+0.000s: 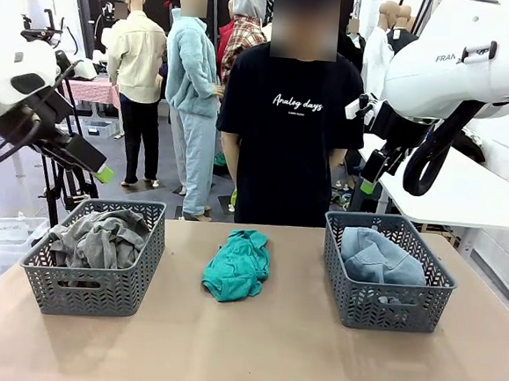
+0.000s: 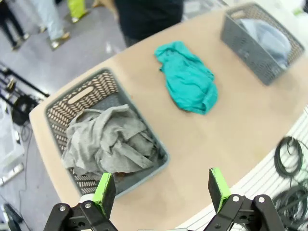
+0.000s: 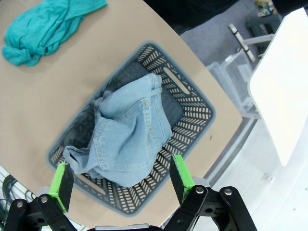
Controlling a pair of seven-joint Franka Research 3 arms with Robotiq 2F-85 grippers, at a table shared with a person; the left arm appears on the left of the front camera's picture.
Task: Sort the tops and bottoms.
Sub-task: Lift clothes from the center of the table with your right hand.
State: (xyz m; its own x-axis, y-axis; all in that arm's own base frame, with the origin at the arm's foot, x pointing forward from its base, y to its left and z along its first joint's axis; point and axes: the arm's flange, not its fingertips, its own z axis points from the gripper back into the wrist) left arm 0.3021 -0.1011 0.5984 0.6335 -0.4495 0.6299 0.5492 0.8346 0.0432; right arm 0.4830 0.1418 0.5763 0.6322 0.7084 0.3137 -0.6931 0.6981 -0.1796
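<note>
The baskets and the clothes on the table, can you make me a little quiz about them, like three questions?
1. True or false: the teal-green top lies on the table between the two baskets.
2. Which basket holds the denim garment? A) the basket on the robot's left B) the basket on the robot's right
3. Fill in: the left gripper hangs above the basket with the ____ top in it, fingers apart.

Key: 1 true. 2 B. 3 grey.
</note>
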